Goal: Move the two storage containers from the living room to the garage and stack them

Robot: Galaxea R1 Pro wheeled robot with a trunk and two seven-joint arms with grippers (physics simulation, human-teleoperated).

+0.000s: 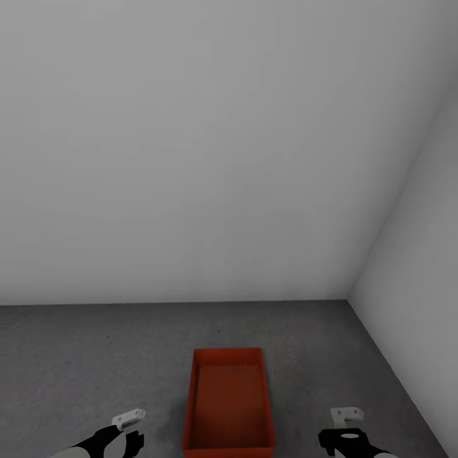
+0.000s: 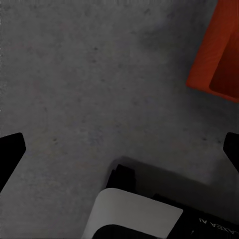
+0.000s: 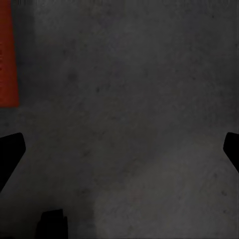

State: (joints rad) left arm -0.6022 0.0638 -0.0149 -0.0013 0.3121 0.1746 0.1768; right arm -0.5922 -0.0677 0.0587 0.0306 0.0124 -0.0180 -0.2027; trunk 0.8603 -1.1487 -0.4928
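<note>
Garage corner: both sets of fingers spread, empty; one container down on the floor.

Left gripper (image 2: 119, 149) fingers (image 2: 11, 149) spread apart, nothing between them, concrete floor (image 2: 99, 74) beneath; right gripper (image 3: 119, 149) fingers (image 3: 10, 149) likewise apart and empty. In the head view, left gripper (image 1: 129, 427) and right gripper (image 1: 345, 425) flank the red-orange storage container (image 1: 229, 404), not touching it. Container sits upright, empty, near the plain grey-white walls (image 1: 222, 159).
</note>
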